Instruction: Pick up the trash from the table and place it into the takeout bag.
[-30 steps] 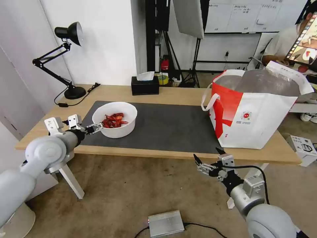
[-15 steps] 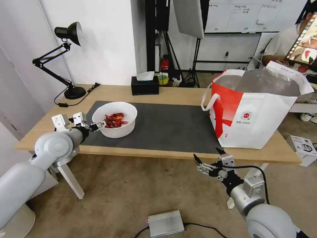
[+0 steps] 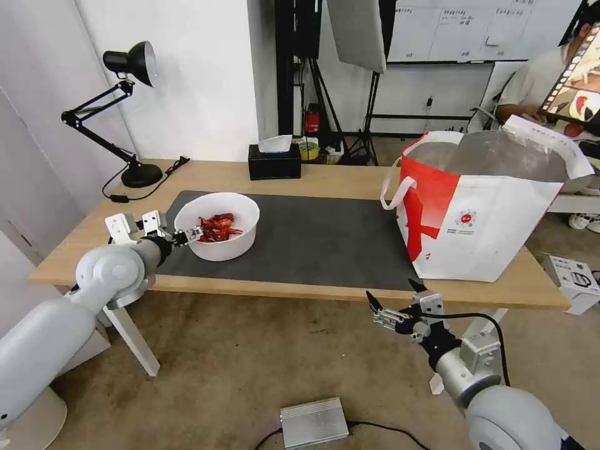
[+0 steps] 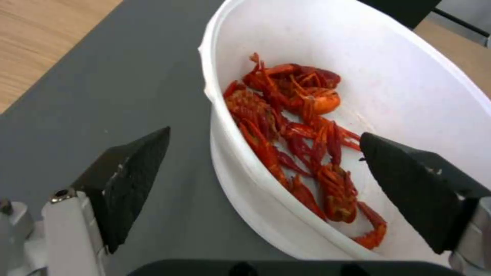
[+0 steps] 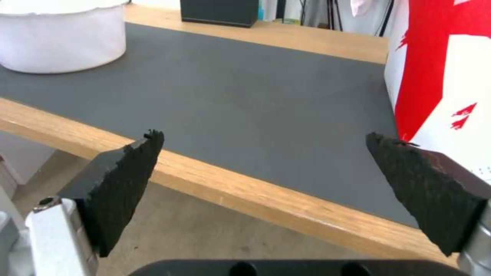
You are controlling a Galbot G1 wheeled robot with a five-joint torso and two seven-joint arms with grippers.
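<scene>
Worktop (image 3: 325, 178) mat | left pincer (image 4: 263, 184) spread astride bowl (image 3: 217, 226) rim | risk: thin wall flexes, bowl tips, shells spill | right pincer (image 3: 392, 304) spread, idle below edge

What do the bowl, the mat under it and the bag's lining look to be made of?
The white bowl looks like thin smooth plastic, going by its slight sheen and slim rolled rim. The dark grey mat reads as matte felt or rubber, flat and glare-free; which one is unclear. The takeout bag lining appears to be silvery, crinkled foil.
</scene>
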